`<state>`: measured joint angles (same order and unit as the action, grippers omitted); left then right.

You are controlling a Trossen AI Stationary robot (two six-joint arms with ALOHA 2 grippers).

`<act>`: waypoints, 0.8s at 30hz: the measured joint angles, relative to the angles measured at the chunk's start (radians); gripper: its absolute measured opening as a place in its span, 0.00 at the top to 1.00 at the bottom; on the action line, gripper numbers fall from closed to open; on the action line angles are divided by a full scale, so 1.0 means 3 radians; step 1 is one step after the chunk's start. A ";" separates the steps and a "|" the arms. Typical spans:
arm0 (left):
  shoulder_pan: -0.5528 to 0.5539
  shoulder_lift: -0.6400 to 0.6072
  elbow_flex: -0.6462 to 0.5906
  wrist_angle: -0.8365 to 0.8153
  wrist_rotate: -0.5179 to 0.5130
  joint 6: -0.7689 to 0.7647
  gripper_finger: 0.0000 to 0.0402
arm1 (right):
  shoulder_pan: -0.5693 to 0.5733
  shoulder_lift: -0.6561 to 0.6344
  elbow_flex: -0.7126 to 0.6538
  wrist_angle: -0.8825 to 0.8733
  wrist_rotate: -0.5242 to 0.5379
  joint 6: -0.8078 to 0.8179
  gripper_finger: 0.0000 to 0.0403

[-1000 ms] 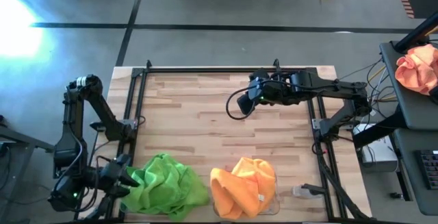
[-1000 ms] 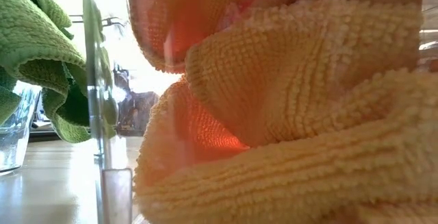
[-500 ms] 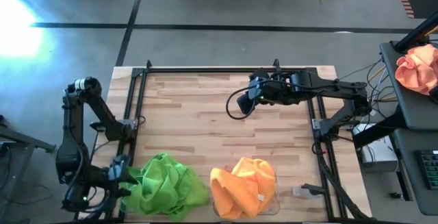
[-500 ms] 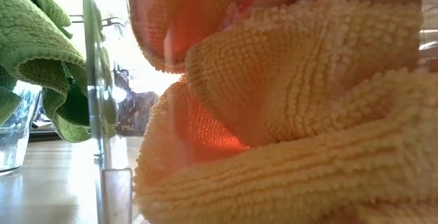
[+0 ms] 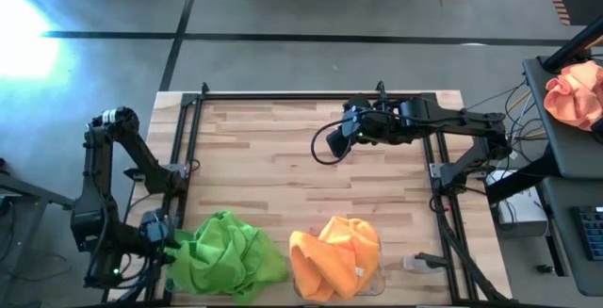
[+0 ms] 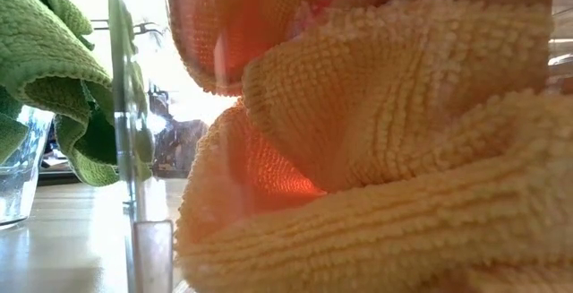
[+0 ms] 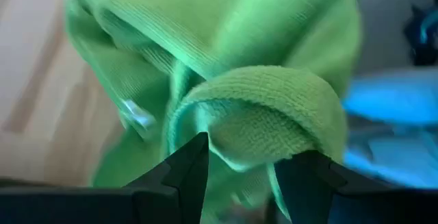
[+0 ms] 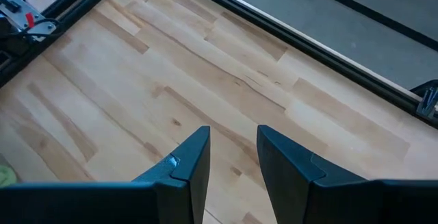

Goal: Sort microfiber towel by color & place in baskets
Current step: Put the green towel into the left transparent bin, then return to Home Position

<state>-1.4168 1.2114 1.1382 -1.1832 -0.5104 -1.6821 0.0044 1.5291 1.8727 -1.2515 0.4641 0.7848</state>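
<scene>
**Asker:** Two piles of cloth, is that right? Where are they?

**Describer:** Yes. Green towels (image 5: 229, 254) sit heaped at the near edge of the wooden table (image 5: 283, 148), toward the left side. Orange towels (image 5: 332, 257) sit just beside them to the right, inside a clear plastic basket (image 5: 377, 251). Seen from table height, a second clear wall (image 6: 20, 172) shows under the green heap, most likely the other basket.

**Asker:** Which arm is closer to the green pile?

**Describer:** By far the left one. The left gripper (image 5: 153, 235) hangs at the table's near left corner, just beside the pile's left edge. Its fingers (image 7: 179, 176) stand apart, and a rolled green fold lies right at their tips, bulging toward the gap; I cannot tell whether it touches them. Nothing is clamped.

**Asker:** And the other arm?

**Describer:** Over bare wood near the far side hovers the right gripper (image 5: 335, 141), well apart from both piles, its fingers parted on nothing.

**Asker:** So which way does the cloth lie from the left gripper?

**Describer:** Straight ahead of its fingertips, toward the table's middle. The heap is crumpled, with no clear long axis.
</scene>
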 joint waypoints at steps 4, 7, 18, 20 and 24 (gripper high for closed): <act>0.0000 0.0055 0.0281 -0.0049 0.0215 0.0140 0.64 | 0.0000 0.0001 -0.0059 -0.0003 0.0001 -0.0004 0.72; 0.0000 0.0127 0.0569 -0.0237 0.0250 0.0161 0.64 | 0.0000 0.0001 -0.0127 -0.0001 0.0001 -0.0008 0.72; 0.0005 0.0617 0.1591 -0.1306 -0.0354 0.0328 0.64 | 0.0000 0.0003 -0.0375 0.0000 0.0001 -0.0033 0.72; 0.0012 0.0673 0.1608 -0.1275 -0.0576 0.0500 0.64 | 0.0000 0.0003 -0.0375 0.0029 0.0001 -0.0032 0.72; 0.0041 0.0699 0.1606 -0.1296 -0.1311 0.0751 0.64 | 0.0000 -0.0020 -0.0371 0.0144 0.0002 -0.0086 0.72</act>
<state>-1.4044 1.4211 1.6200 -1.5720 -0.9038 -1.4569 0.0044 1.5231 1.7614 -1.2084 0.4648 0.7590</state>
